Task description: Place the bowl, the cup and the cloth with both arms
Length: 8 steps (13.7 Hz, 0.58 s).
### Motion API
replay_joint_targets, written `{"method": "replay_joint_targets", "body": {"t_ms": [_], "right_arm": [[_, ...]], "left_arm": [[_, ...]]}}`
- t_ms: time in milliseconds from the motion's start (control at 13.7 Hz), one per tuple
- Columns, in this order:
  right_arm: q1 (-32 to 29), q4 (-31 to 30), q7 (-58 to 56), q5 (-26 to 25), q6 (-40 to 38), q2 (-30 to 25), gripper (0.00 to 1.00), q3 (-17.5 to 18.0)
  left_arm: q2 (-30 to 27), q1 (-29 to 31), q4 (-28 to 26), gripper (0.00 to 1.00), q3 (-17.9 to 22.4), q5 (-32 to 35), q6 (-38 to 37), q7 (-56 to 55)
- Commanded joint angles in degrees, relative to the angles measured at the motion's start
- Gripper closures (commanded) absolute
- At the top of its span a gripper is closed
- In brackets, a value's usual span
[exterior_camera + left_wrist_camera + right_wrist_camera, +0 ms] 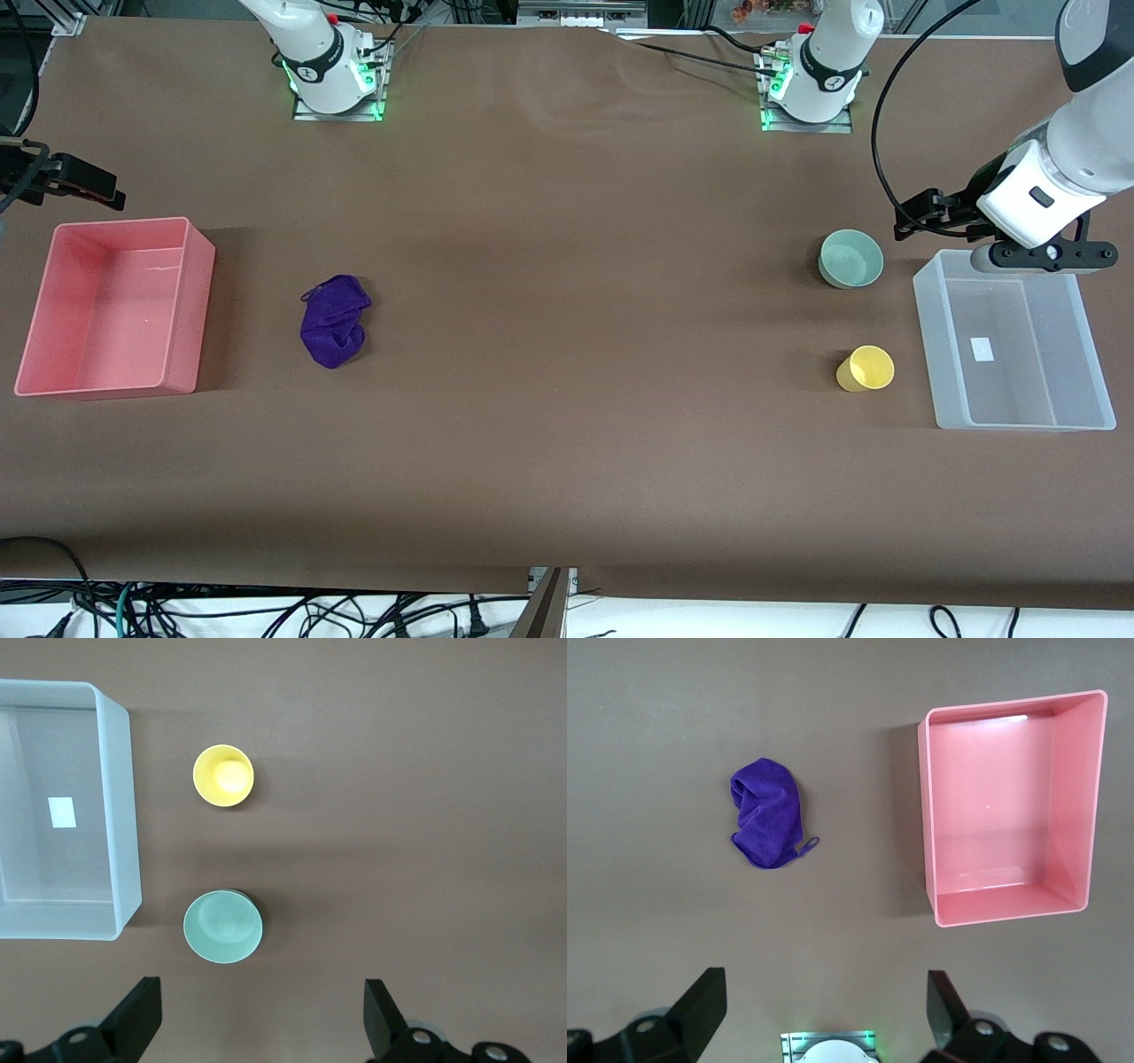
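The pale green bowl (pixel 850 258) and the yellow cup (pixel 866 368) stand upright toward the left arm's end of the table, the cup nearer the front camera. Both show in the left wrist view, the bowl (pixel 222 926) and the cup (pixel 223 775). The purple cloth (pixel 334 320) lies crumpled toward the right arm's end and also shows in the right wrist view (pixel 769 813). My left gripper (pixel 917 217) hangs open and empty in the air beside the bowl, seen too in its wrist view (pixel 261 1019). My right gripper (pixel 97 188) is open and empty, up in the air beside the pink bin, and shows in its wrist view (pixel 826 1014).
A clear plastic bin (pixel 926 346) stands empty beside the bowl and cup at the left arm's end, also in the left wrist view (pixel 120 815). A pink bin (pixel 199 301) stands empty beside the cloth, also in the right wrist view (pixel 926 815). Bare brown table lies between.
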Motion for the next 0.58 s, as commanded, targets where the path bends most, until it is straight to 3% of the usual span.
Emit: {"method": "replay_joint_targets", "body": {"t_ms": [0, 510], "right_arm": [[0.55, 0.13, -0.52, 0.98, 0.21, -0.05, 0.00, -0.54], [2.22, 0.05, -0.52, 0.89, 2.23, 2.22, 0.00, -0.45]], "left_arm": [[0.08, -0.51, 1.19, 0.00, 0.19, 1.38, -1.19, -0.55], [0.08, -0.59, 1.28, 0.00, 0.01, 1.38, -1.19, -0.37]]}}
